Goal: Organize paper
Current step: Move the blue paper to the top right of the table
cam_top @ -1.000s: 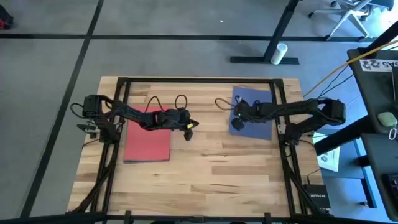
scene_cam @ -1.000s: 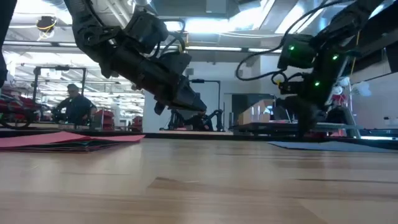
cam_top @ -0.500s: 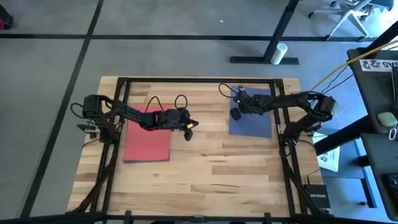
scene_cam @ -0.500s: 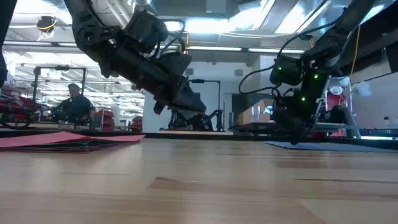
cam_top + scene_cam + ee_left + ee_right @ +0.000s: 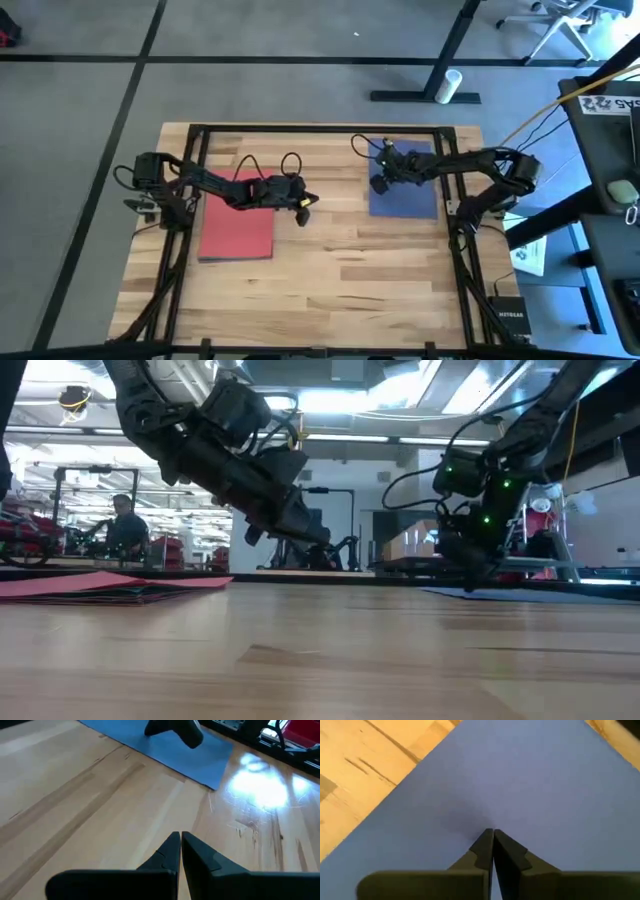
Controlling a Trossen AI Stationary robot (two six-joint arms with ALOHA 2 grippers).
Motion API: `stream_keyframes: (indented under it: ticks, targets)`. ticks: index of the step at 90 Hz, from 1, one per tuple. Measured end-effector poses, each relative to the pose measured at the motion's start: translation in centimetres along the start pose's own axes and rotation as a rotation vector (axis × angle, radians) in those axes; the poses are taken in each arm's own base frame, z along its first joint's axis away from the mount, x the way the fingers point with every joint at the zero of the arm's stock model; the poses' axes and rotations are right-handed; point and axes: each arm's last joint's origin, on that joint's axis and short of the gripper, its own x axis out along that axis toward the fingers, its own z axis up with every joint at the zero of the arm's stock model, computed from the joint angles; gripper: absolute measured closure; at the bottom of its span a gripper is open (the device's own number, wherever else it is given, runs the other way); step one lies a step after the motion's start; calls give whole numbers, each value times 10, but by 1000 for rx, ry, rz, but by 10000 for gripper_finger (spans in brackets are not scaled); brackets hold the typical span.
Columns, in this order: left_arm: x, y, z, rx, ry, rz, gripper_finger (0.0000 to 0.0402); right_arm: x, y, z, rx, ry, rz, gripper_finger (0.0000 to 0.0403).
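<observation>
**Right arm shifted on blue sheet, left arm idle**

Right gripper [image 5: 379, 185] has moved up along the blue sheet [image 5: 405, 180] since a few seconds ago; the sheet has also shifted. Left arm unchanged.

High view: blue sheet lies flat on the table [image 5: 330, 270], right of the red sheet [image 5: 238, 220]. Right gripper sits at its left edge. Left gripper [image 5: 303, 208] hovers between the two sheets, just right of the red one.

Low view: red sheet tops a thin stack; right gripper tip is down at the blue sheet.

Left wrist view: fingers [image 5: 167, 852] together, nothing held, bare wood below.

Right wrist view: fingers [image 5: 484, 845] together, tips on the blue sheet.
</observation>
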Motion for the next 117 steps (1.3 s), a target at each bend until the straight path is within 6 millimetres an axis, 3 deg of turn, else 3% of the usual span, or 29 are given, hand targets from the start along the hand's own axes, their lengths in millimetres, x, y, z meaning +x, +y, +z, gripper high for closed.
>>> stream_keyframes:
  ticks: [23,41,117]
  targets:
    - [0,0,0,0,1,0,402,-25,7,2,-71,-78,54,403]
    - [0,-1,-1,-4,3,-3,402,-35,15,-18,-32,97,122,403]
    - [-1,-3,-4,-10,32,0,402,-33,5,-37,142,263,26,403]
